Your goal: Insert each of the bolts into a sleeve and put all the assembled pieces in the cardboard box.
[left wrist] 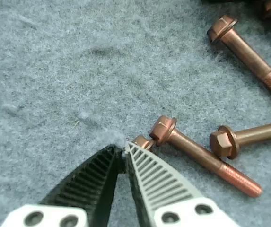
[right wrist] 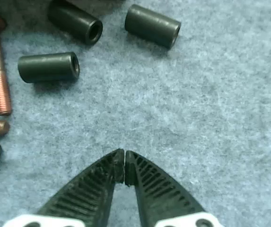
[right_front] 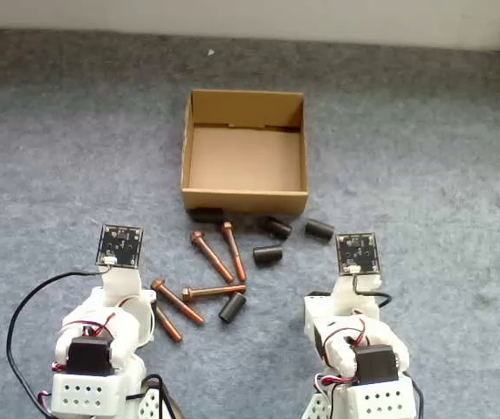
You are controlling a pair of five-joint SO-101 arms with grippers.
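So, both claws are pinched shut and empty. The left gripper (left wrist: pixel 125 152) points at the carpet (left wrist: pixel 55 71), its tips just beside the head of a bolt (left wrist: pixel 143 142). The right gripper (right wrist: pixel 125 165) sits near three sleeves (right wrist: pixel 48 67). Five bolts (right_front: pixel 212 256) and five sleeves lie loose and unassembled between the arms and the box (right_front: pixel 244 202), one sleeve just beside its front wall.
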